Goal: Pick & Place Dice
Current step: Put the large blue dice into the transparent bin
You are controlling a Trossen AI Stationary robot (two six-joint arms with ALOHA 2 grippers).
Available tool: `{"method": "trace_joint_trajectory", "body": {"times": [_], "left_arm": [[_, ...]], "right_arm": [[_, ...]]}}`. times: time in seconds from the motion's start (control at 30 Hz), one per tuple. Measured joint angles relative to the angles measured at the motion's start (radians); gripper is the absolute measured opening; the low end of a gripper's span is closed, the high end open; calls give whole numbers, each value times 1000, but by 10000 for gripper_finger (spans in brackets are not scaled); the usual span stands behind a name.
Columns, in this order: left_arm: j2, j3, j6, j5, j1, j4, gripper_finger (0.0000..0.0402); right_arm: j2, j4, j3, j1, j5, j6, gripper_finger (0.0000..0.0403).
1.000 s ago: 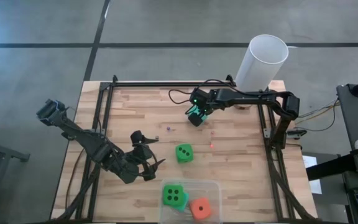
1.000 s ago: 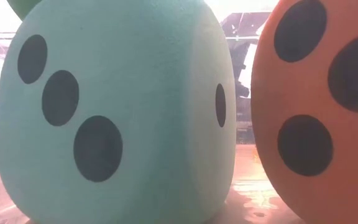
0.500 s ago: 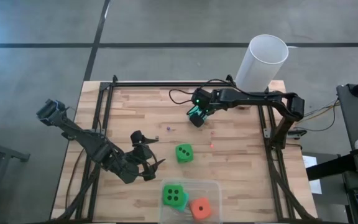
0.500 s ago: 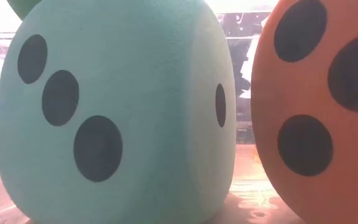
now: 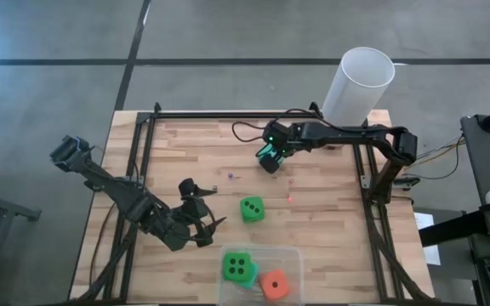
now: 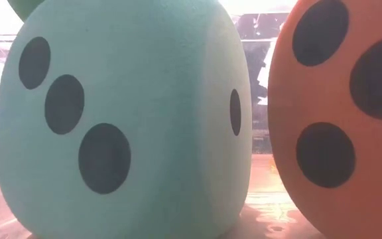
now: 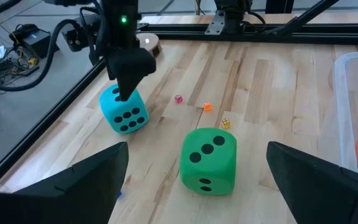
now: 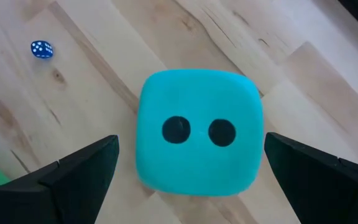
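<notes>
Right gripper (image 5: 267,161) hangs right above the soft teal foam die (image 8: 199,142) at the wooden table's (image 5: 330,212) far middle, fingers spread wide either side. Left gripper (image 5: 201,204) waits open near the bright green foam die (image 5: 251,209).

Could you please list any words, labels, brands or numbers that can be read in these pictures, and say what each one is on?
No words, labels, brand names or written numbers can be read anywhere.
The only markings are pips:
Teal die under the right gripper: two pips on top, six on a side.
Loose green die: three pips on top, two on a side.
Green die in the clear bin: four pips on top.
Orange-red die: one pip on top.
</notes>
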Motion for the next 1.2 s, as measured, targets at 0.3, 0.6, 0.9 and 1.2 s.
{"method": "trace_joint_trajectory", "body": {"times": [0.3, 0.6, 0.9, 1.2], "left_arm": [[0, 0, 0, 0, 0, 0, 381], [0, 0, 0, 0, 0, 0, 388], [0, 0, 0, 0, 0, 0, 381], [0, 0, 0, 0, 0, 0, 387]], "right_arm": [[2, 81, -67, 0, 29, -49, 400], [2, 78, -64, 0, 49, -32, 400], [2, 72, -54, 0, 48, -52, 400], [2, 79, -66, 0, 48, -55, 400]]}}
